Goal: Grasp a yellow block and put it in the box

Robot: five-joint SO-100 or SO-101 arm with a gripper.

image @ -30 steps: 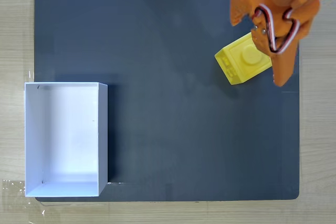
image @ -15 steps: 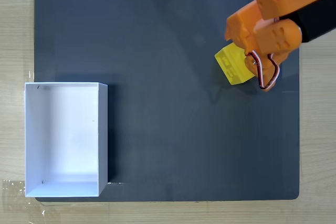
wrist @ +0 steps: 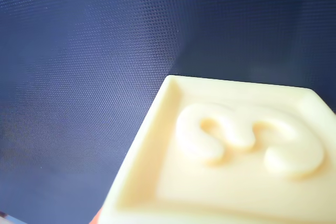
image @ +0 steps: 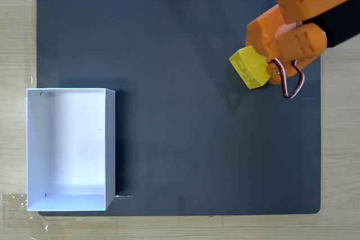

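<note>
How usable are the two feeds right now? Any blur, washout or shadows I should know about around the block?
Fixed view: sharp and evenly lit; the yellow block is half covered by the orange arm, a faint shadow below it on the dark mat; the box reads bright white, its floor nearly featureless. Wrist view: the block is very close, pale, washed out and soft; the mat's weave stays crisp.

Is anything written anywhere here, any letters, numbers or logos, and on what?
"3" or "S": one raised, curvy character in a recessed face of the bright yellow plastic cube, seen sideways, close and blurred in the wrist view, so I cannot tell which.
Small recessed marks on the cube's side in the fixed view: too small to read.
White open-topped box, dark mat: no writing visible.
</note>
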